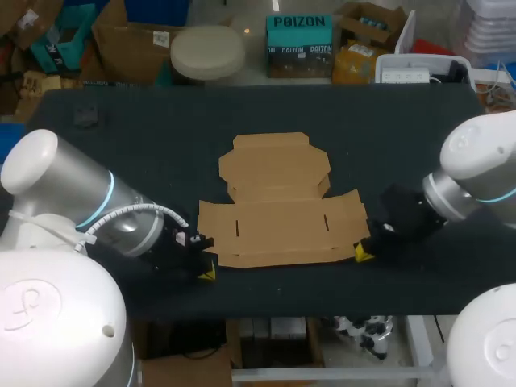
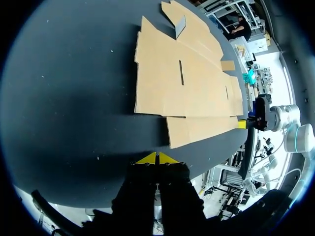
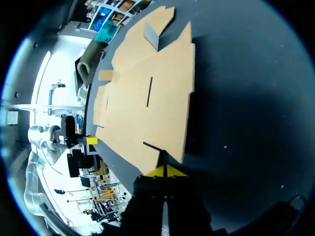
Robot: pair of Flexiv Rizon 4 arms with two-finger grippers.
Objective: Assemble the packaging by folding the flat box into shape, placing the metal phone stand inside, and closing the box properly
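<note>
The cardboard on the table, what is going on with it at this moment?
The flat box lies unfolded on the dark table; only two small side flaps stand up. The left gripper sits low by the box's near left corner and the right gripper by its near right corner. Both have their yellow tips closed together and hold nothing. Folding has not begun.

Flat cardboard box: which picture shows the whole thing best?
The head view. It looks straight down on the flat box, so every flap and both slots show. The left wrist view and the right wrist view each see it from low at one near corner, slanted, with the far flaps small.
</note>
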